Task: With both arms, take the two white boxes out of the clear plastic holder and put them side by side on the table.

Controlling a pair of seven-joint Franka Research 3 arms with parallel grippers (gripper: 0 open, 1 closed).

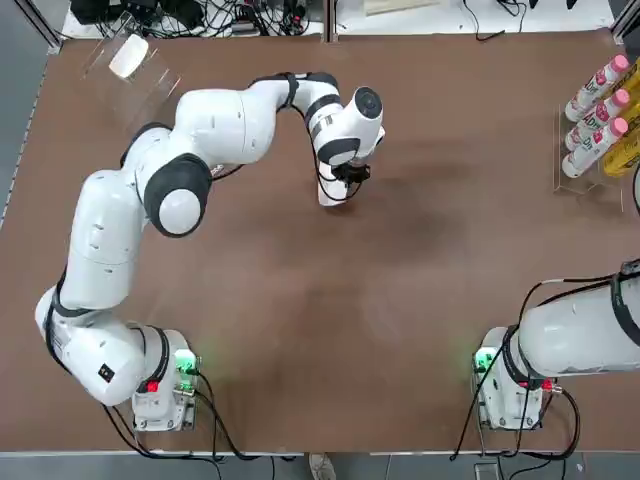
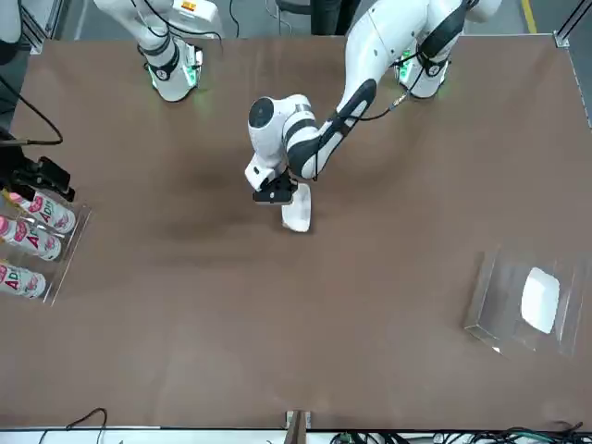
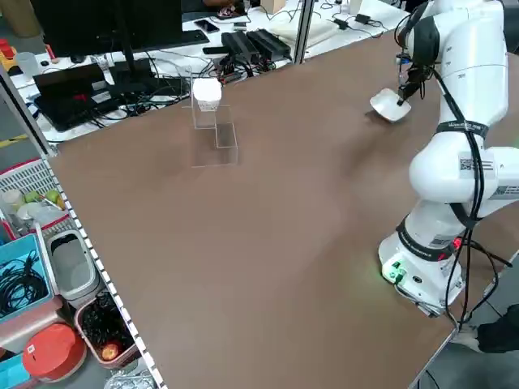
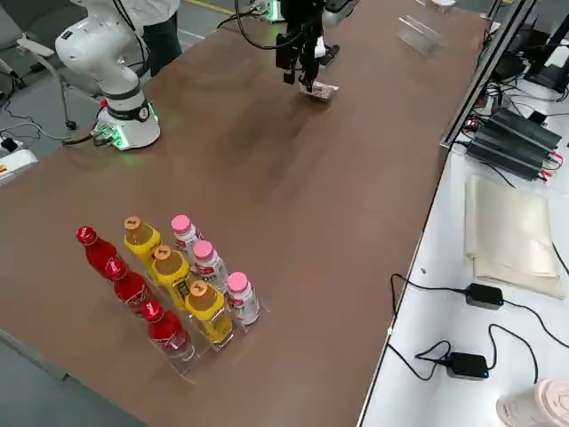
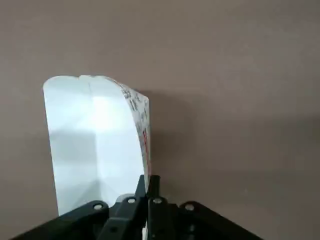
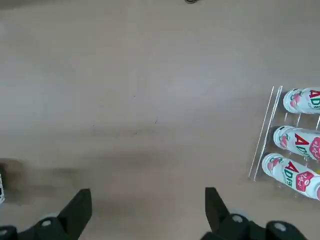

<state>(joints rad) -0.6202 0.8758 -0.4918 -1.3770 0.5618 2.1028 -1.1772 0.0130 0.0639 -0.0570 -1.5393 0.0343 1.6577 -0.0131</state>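
Note:
One white box [image 1: 331, 195] is near the middle of the table [image 1: 400, 300], tilted, its lower end at or just above the surface. My left gripper [image 1: 347, 176] is shut on its edge. The wrist view shows the two fingers [image 5: 141, 186] pinched together on the box's [image 5: 92, 140] thin side. The other white box [image 1: 128, 55] sits in the clear plastic holder [image 1: 150, 80] at the far left corner, also seen from across the table [image 2: 539, 298]. My right gripper [image 6: 147, 212] hangs open over bare table near its own side, holding nothing.
A clear rack of pink-capped white bottles [image 1: 598, 115] and yellow bottles stands at the far right edge; red bottles also show in the right side view [image 4: 169, 285]. Cables and gear lie beyond the table's far edge.

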